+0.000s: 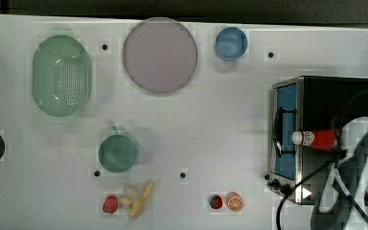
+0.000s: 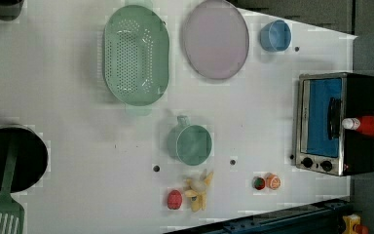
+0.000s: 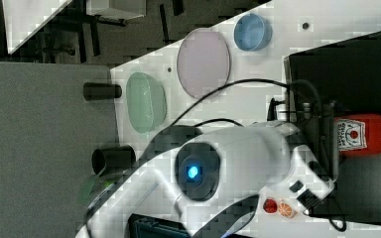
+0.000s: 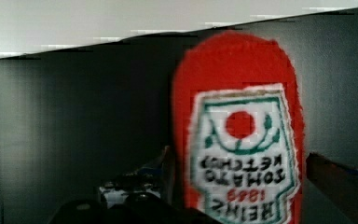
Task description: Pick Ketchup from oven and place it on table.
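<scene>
Lying on the black oven [image 1: 338, 98] roof, Ketchup [image 1: 316, 139], end effector [image 4: 242, 186] spread wide around its body

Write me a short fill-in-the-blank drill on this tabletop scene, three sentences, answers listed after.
1. The Ketchup lies on top of the black ____.
2. In the top view, the blue bowl sits just right of the round ____ plate.
3. The peeled banana rests on the white table beside a red ____.

Missing words: oven; pink; strawberry
</scene>
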